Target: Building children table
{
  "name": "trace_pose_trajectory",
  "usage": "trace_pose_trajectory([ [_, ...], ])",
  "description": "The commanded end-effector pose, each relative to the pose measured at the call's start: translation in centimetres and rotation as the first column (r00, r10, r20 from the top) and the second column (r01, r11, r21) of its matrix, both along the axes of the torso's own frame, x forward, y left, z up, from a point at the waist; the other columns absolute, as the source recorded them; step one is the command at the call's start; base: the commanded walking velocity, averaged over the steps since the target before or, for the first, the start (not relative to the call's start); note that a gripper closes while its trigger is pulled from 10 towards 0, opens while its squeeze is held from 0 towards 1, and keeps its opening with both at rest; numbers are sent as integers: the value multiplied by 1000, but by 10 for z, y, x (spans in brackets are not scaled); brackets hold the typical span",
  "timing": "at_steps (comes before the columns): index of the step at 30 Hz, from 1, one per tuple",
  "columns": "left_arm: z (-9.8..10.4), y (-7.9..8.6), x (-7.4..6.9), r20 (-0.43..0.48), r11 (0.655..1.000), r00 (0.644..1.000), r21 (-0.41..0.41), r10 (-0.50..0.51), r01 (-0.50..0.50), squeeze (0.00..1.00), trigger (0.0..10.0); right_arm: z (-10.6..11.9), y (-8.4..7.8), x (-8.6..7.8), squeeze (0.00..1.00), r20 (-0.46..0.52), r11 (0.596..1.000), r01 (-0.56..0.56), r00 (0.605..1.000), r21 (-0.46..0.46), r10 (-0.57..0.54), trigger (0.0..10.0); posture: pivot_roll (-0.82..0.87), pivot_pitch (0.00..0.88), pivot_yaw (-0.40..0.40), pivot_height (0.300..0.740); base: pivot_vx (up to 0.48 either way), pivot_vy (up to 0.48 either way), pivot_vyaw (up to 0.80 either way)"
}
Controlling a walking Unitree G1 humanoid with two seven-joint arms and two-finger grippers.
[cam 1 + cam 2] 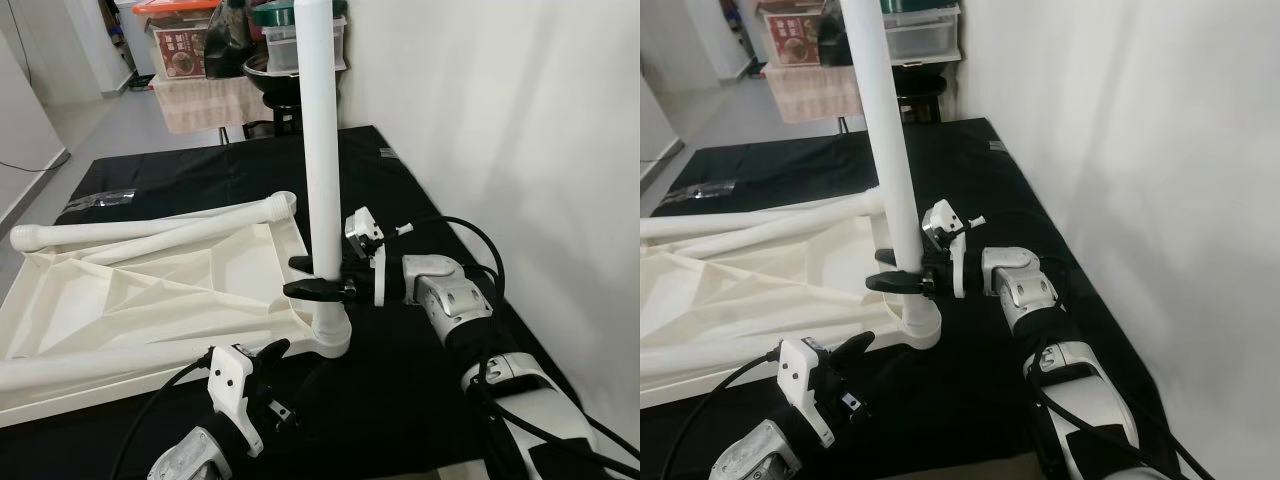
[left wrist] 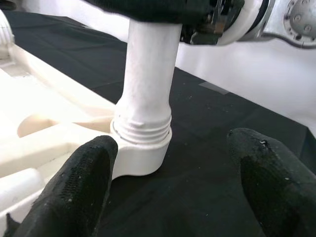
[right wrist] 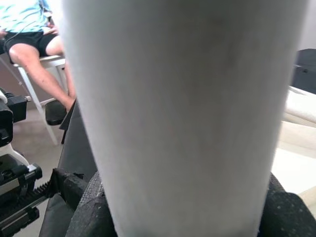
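Nearest the head camera, the left gripper (image 1: 262, 362) sits low at the front edge of the work surface, its two black fingers (image 2: 86, 182) spread wide with nothing between them, pointing at the corner of the table top. Just beyond it, an upside-down white plastic children's table top (image 1: 150, 290) lies flat on a black cloth (image 1: 400, 380). At its near right corner a round socket (image 1: 330, 335) holds an upright white table leg (image 1: 322, 140), which rises past the top of the head views. The right gripper (image 1: 318, 277) is clamped around this leg a little above the socket, reaching in from the robot's right.

In the left wrist view, screw threads (image 2: 143, 129) on the leg's base show above the socket rim, so the leg appears not fully seated (this is a judgement from the exposed threads). The step in hand looks like screwing this leg into its corner. The next move likely calls for turning the leg further while keeping it vertical; the free left gripper could steady the table top against twisting.

Two more white legs (image 1: 150, 230) lie loose across the far side of the table top. The room has a white wall (image 1: 520, 120) on the right, a grey floor, and stacked storage boxes (image 1: 180, 35) behind. A seated person's legs (image 3: 34, 54) appear in the right wrist view.
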State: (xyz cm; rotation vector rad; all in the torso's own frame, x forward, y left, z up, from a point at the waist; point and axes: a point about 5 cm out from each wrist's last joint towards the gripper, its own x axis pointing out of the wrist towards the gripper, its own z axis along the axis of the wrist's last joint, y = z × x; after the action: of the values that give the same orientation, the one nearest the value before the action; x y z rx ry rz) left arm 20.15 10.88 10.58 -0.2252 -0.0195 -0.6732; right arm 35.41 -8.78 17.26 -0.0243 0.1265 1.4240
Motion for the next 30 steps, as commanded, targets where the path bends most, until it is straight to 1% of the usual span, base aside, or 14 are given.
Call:
trace_pose_trajectory([
  [1, -4, 1, 0, -13, 1000, 1000, 2, 11, -11, 0, 10000, -11, 1, -2, 0, -59, 1000, -17, 998, -12, 16, 0, 42, 0, 7, 740, 0, 0, 0],
  [7, -4, 2, -2, -17, 1000, 1000, -5, 7, -7, 0, 10000, -36, -12, -14, 0, -63, 992, 124, 990, -28, -126, 0, 34, 0, -3, 740, 0, 0, 0],
  [8, -4, 3, -3, -17, 1000, 1000, -6, 7, -7, 0, 10000, -52, -2, -14, 0, -52, 922, 379, 922, -74, -383, 0, 21, 0, 0, 740, 0, 0, 0],
  [9, -4, 3, -3, -17, 1000, 1000, -6, 7, -7, 0, 10000, -52, -2, -14, 0, -52, 922, 379, 922, -74, -383, 0, 21, 0, 0, 740, 0, 0, 0],
  [10, -3, 4, -4, -17, 1000, 1000, -7, 8, -8, 0, 10000, -76, 3, -33, 0, -144, 807, 567, 795, -165, -589, 0, 8, 0, 11, 740, 0, 0, 0],
  [11, -3, 5, -4, -19, 1000, 1000, -9, 5, -5, 0, 10000, -78, 6, -47, 0, -53, 720, 664, 726, -204, -685, 0, -2, 0, 16, 740, 0, 0, 0],
  [12, -3, 5, -4, -19, 1000, 1000, -9, 5, -5, 0, 10000, -78, 6, -47, 0, -53, 720, 664, 726, -204, -685, 0, -2, 0, 16, 740, 0, 0, 0],
  [13, -3, 6, -4, -21, 1000, 1000, -9, 2, -2, 0, 10000, -77, 8, -55, 0, 14, 675, 708, 692, -206, -722, 0, -10, 0, 21, 740, 0, 0, 0],
  [16, -3, 6, -4, -24, 1000, 1000, -13, -1, 1, 0, 10000, -75, 6, -54, 0, -9, 673, 712, 686, -200, -728, 0, -30, 0, 36, 740, 0, 0, 0],
  [23, -2, 4, -5, -26, 1000, 1000, -15, -8, 8, 0, 10000, -75, 8, -46, 0, -53, 725, 659, 731, -201, -680, 0, -2, 0, 21, 740, 0, 0, 0],
  [24, -2, 4, -5, -24, 1000, 1000, -16, -1, 1, 0, 10000, -71, 10, -45, 0, -33, 726, 656, 737, -207, -675, 10000, 2, 0, 20, 740, 0, 0, 0],
  [25, -1, 4, -5, -19, 1000, 1000, -16, 7, -7, 0, 10000, -60, 15, -41, 1000, -21, 768, 613, 779, -183, -627, 10000, 5, 0, 16, 740, 0, 0, 0],
  [26, -1, 4, -5, -19, 1000, 1000, -16, 7, -7, 0, 10000, -60, 15, -41, 1000, -21, 768, 613, 779, -183, -627, 10000, 5, 0, 16, 740, 0, 0, 0],
  [30, -1, 4, -4, -19, 1000, 1000, -19, 5, -6, 0, 10000, -38, 24, -38, 1000, 3, 850, 516, 855, -106, -518, 10000, 7, 0, 14, 740, 0, 0, 0],
])
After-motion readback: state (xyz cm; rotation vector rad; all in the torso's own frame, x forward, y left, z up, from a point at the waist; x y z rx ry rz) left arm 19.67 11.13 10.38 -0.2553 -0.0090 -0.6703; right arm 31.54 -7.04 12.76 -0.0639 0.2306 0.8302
